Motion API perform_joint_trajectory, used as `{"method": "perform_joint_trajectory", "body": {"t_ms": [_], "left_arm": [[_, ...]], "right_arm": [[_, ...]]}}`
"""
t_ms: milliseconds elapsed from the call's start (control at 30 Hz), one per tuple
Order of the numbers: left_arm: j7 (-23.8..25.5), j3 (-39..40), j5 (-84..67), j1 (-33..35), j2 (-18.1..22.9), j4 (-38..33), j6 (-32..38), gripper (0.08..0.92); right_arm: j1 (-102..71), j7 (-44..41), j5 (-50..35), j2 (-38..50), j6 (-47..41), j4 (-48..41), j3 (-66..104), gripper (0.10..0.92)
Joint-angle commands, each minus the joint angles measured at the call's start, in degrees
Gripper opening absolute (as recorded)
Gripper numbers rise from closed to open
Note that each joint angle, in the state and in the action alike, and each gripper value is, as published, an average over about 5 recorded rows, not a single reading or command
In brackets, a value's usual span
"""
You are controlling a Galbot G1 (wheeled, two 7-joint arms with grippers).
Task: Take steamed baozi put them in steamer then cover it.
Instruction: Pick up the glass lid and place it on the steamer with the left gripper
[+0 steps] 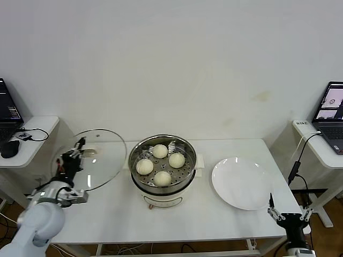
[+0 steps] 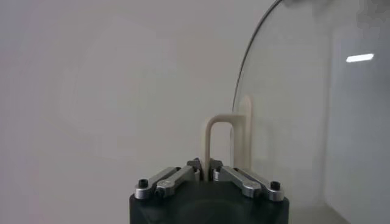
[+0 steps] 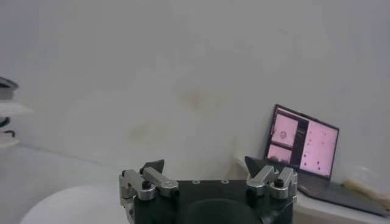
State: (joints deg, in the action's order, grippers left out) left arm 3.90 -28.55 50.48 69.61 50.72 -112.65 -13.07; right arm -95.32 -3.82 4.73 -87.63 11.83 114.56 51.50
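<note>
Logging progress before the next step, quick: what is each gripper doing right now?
Left gripper: shut on the cover, gripping its handle.
Right gripper: open, holding nothing, near the table's front right corner.

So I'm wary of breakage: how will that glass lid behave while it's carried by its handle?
The lid looks rigid and breakable, being clear glass. The left pincer pinches only its slim handle, so it may swing or twist. It hangs tilted beside the steamer, so a bump seems possible.

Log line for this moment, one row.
left gripper: holds cover | baozi: four in steamer | right gripper: open, idle
</note>
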Motion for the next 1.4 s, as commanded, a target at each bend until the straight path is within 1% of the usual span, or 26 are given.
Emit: {"method": "perform_joint_trajectory", "body": {"t_ms": [33, 200, 433, 533, 633, 767, 1000, 1400], "left_arm": [[5.71, 19.42, 5.40, -13.16, 3.98, -2.49, -8.89, 0.146], [9.61, 22.52, 16.00, -16.75, 11.20, 0.57, -10.17, 0.146], [14.95, 23.59, 27.74, -17.93, 21.77, 3.67, -10.80, 0.146], [16.17, 24.06, 30.26, -17.94, 25.25, 4.72, -10.99, 0.146], [16.77, 24.54, 31.56, -18.14, 27.73, 5.90, -11.25, 0.146], [16.66, 25.16, 32.45, -18.78, 30.11, 7.91, -11.39, 0.146], [15.79, 25.92, 33.92, -18.97, 32.78, 10.97, -11.08, 0.146], [14.36, 24.92, 34.75, -17.99, 34.24, 14.37, -10.16, 0.146]], "right_arm": [[0.45, 1.38, 5.68, -1.71, 1.04, -1.96, -2.86, 0.823], [1.03, 2.25, 7.20, -2.44, 0.75, -2.39, -3.78, 0.823], [1.68, 3.25, 8.99, -2.64, 0.98, -3.58, -5.12, 0.823], [1.96, 3.43, 9.26, -2.61, 0.90, -4.18, -5.42, 0.823], [2.09, 3.51, 9.31, -2.54, 0.91, -4.58, -5.55, 0.823], [2.09, 3.55, 9.29, -2.45, 0.99, -4.83, -5.57, 0.823], [1.98, 3.49, 9.05, -2.54, 1.36, -5.11, -5.58, 0.823], [1.50, 3.47, 9.20, -2.62, 2.55, -6.30, -5.65, 0.823]]}}
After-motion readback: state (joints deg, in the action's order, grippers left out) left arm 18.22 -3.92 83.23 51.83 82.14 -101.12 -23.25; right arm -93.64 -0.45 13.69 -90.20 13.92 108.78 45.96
